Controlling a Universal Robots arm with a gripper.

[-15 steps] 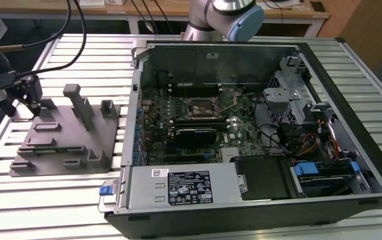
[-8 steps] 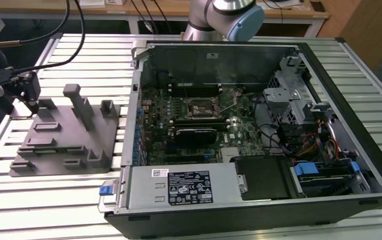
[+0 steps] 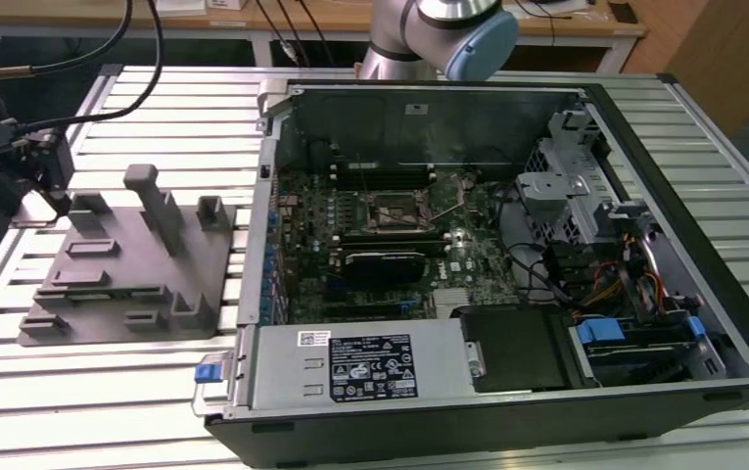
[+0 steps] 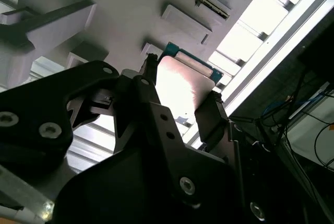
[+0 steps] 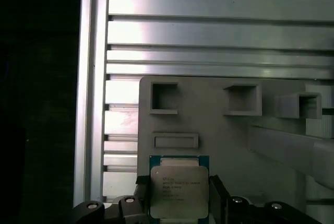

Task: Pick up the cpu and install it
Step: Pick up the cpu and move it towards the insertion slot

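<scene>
One cpu (image 5: 179,190) sits between my two fingers (image 5: 218,202), which press against two opposite edges of it. I judge that an edge grip suits this part: it leaves the pale metal top bare and keeps my pads off the underside. In both wrist views the chip lies flat and square to my gripper (image 4: 180,93), with its blue border showing on the far side.

It is at the corner of the one grey holder block (image 3: 126,284), which stands on the slatted table (image 3: 152,108) to the exterior view's left of the single open computer case (image 3: 479,431). I cannot tell whether the chip rests on the block or is just clear of it.

Near the chip, the first wrist view shows three square pockets (image 5: 164,97) and one shallow rectangular recess (image 5: 175,140) in the block; they look shaped to keep parts in known places.

Well apart from me, one cpu socket (image 3: 400,208) lies in the motherboard (image 3: 308,235), seemingly unfilled, so I judge the install is not yet done.
</scene>
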